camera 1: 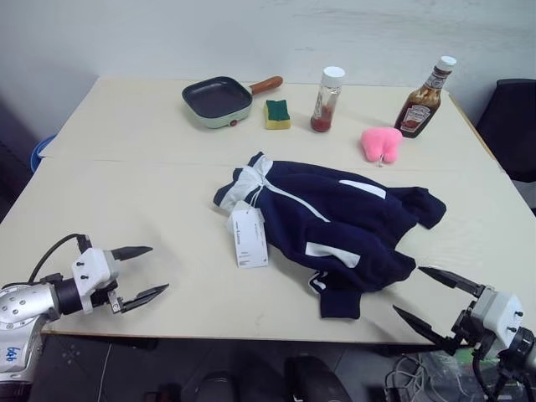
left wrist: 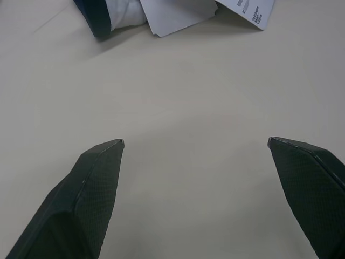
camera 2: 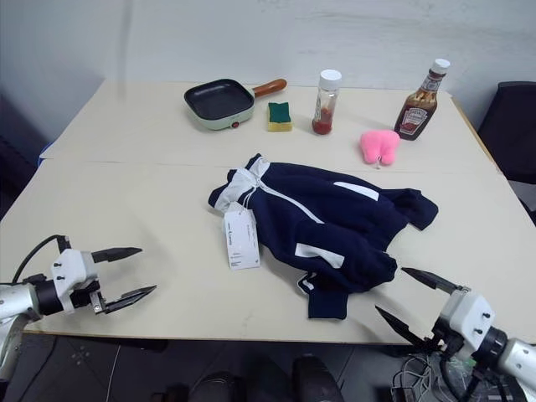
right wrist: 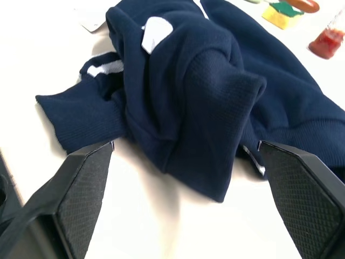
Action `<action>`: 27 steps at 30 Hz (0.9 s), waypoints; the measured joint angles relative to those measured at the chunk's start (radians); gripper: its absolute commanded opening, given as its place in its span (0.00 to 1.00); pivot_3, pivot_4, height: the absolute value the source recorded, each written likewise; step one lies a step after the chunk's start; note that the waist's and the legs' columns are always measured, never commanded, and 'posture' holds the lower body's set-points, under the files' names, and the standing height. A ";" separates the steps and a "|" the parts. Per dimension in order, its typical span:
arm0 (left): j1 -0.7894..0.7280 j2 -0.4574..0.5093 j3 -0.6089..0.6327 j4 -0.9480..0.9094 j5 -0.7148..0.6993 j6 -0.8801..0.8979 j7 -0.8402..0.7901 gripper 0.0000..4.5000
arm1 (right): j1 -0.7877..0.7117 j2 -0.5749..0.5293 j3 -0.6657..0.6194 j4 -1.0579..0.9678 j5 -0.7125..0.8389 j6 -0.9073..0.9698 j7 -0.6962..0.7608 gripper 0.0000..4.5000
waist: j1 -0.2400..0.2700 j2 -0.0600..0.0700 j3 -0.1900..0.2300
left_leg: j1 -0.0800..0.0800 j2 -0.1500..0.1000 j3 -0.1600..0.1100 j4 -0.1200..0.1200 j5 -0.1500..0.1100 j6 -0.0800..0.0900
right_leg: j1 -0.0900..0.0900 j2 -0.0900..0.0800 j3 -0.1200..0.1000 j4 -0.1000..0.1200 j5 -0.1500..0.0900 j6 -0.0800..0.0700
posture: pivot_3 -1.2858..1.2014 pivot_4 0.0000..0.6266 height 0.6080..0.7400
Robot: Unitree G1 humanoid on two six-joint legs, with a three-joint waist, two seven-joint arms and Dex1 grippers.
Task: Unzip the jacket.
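Pale wood-coloured bench [camera 1: 151, 193] fills the scene, backed by a white wall. Left hand [camera 1: 141, 272] hovers at the near edge, its two black fingers spread wide and holding nothing. Right hand [camera 1: 431, 300] hovers at the opposite near corner, fingers likewise wide apart and empty.

Between the two hands, slightly ahead of them, lies the jacket [camera 1: 335, 222], navy with white panels, rumpled and bunched. Its folded lower end lies just ahead of the right hand; its collar and the white tag [camera 1: 249, 237] lie ahead of the left hand, with bare bench between. A white zipper [camera 1: 289, 198] runs slantwise from the collar down the front and looks closed.

Well beyond both hands, along the far side, stand a small pan [camera 1: 218, 100], a sponge [camera 1: 277, 114], a jar [camera 1: 327, 100], a pink toy [camera 1: 381, 143] and a sauce bottle [camera 1: 421, 99].

Judging by this, the task has not begun; the reach is the step in hand. Next, one hand likely needs to pin the collar while the other finds the zipper pull, too small to make out here.
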 measured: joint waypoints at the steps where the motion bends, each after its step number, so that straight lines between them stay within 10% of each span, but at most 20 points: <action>1: 0.000 0.000 0.001 -0.001 -0.001 -0.003 -0.005 1.00 | 0.010 0.005 -0.006 -0.002 -0.004 -0.008 -0.001 0.99 | 0.002 0.000 0.000 | 0.000 0.000 0.000 0.000 0.000 0.000 | 0.000 0.000 0.000 0.000 0.000 0.000 | 0.52 0.24 1.00; 27: -0.126 0.014 0.004 -0.087 -0.221 0.347 -0.122 1.00 | 0.012 0.130 0.002 -0.284 0.142 0.068 -0.127 0.99 | 0.008 0.001 0.000 | 0.000 0.000 -0.002 0.002 0.000 -0.001 | 0.000 0.000 -0.001 0.002 0.000 0.000 | 0.52 0.24 1.00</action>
